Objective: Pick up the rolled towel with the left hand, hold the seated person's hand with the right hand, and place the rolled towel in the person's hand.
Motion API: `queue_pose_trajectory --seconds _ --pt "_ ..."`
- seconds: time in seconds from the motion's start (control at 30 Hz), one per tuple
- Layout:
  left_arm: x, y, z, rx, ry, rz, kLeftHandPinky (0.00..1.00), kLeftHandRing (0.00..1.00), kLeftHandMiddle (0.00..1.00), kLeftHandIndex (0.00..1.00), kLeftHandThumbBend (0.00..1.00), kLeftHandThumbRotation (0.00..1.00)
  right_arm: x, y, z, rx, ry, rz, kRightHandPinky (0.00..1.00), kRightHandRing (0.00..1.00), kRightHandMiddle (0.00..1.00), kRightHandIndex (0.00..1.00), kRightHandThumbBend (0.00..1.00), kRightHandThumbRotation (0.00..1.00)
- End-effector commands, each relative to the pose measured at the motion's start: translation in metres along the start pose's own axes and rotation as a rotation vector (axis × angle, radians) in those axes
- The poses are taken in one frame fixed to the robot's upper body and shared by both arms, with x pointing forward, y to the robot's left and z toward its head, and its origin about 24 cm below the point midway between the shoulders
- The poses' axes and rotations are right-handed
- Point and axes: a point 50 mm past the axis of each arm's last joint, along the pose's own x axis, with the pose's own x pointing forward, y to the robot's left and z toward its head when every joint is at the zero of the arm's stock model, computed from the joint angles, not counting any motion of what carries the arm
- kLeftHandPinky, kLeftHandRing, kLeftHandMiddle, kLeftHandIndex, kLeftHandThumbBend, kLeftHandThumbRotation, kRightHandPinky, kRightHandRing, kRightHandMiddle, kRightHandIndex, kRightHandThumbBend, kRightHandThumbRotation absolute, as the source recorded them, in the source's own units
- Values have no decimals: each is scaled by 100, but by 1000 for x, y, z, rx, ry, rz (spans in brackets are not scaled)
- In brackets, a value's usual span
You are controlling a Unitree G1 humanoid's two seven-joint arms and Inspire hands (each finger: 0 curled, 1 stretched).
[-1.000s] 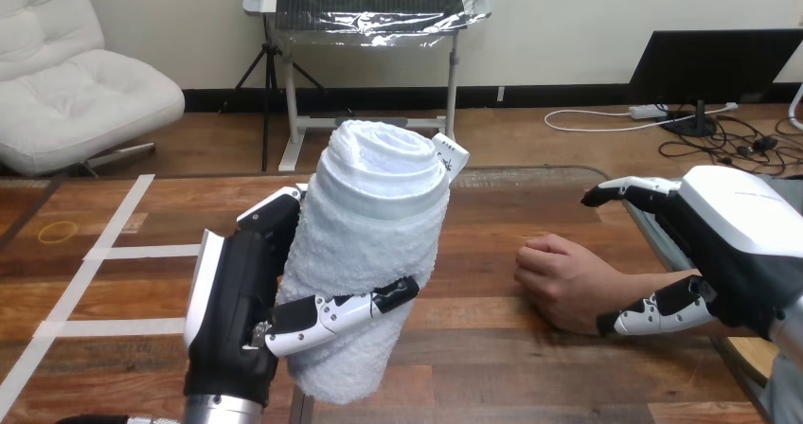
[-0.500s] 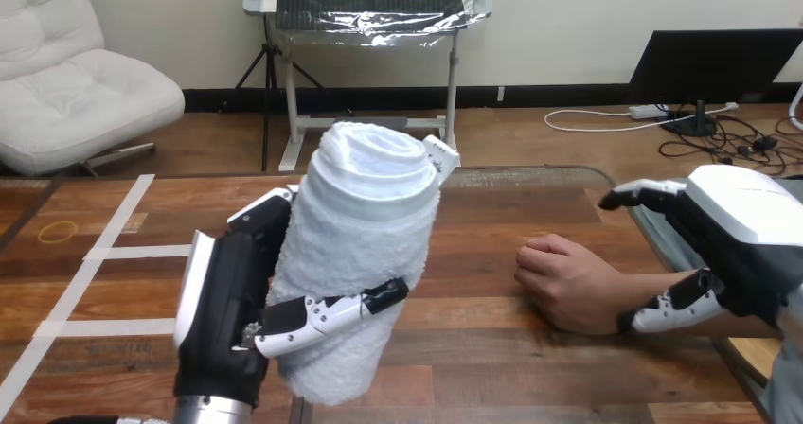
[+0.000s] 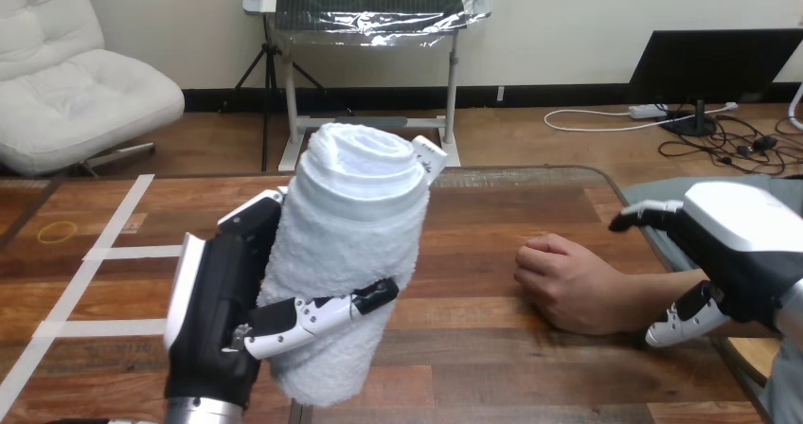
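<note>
Left of the person's hand [image 3: 563,282], head view: rolled towel [image 3: 352,244], white, upright with a slight lean, held above the table [image 3: 492,206], well apart from that hand.
Left hand [image 3: 213,315]: grasping the towel, thumb across its near face, fingers curled round its far side.
Person's hand: loosely clenched, resting on the wood.
Right of the person's hand: right hand [image 3: 739,249], released, fingers reaching over the person's forearm [image 3: 653,287], thumb at its near side, not closed on it.
Change from a second ago: towel and left hand sit farther left of the person's hand; right hand has drawn back rightward along the forearm; person's hand unmoved.
</note>
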Motion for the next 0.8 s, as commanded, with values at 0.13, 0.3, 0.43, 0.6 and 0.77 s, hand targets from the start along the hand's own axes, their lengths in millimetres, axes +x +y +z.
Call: queue_pose_trajectory --seconds 0.13,0.3,0.43,0.6,0.77 --pt "9 3 10 -3 -87 5 39 41 46 53 58 0 12 -23 1 -79 3 -37 82 89 88 84 82 0" --pt "8 4 10 9 -85 2 40 41 46 53 58 0 15 -22 -2 -91 15 -21 83 90 88 85 80 0" --pt "8 4 10 12 -80 2 40 42 46 53 58 0 19 -21 -4 -102 27 -4 84 90 88 85 80 0" --pt "8 5 11 17 -79 1 41 42 46 53 58 0 23 -19 -7 -110 48 22 86 91 90 86 77 2" --pt "7 6 11 29 -75 1 42 42 45 53 58 0 29 -17 -10 -118 66 49 88 92 91 87 76 4"
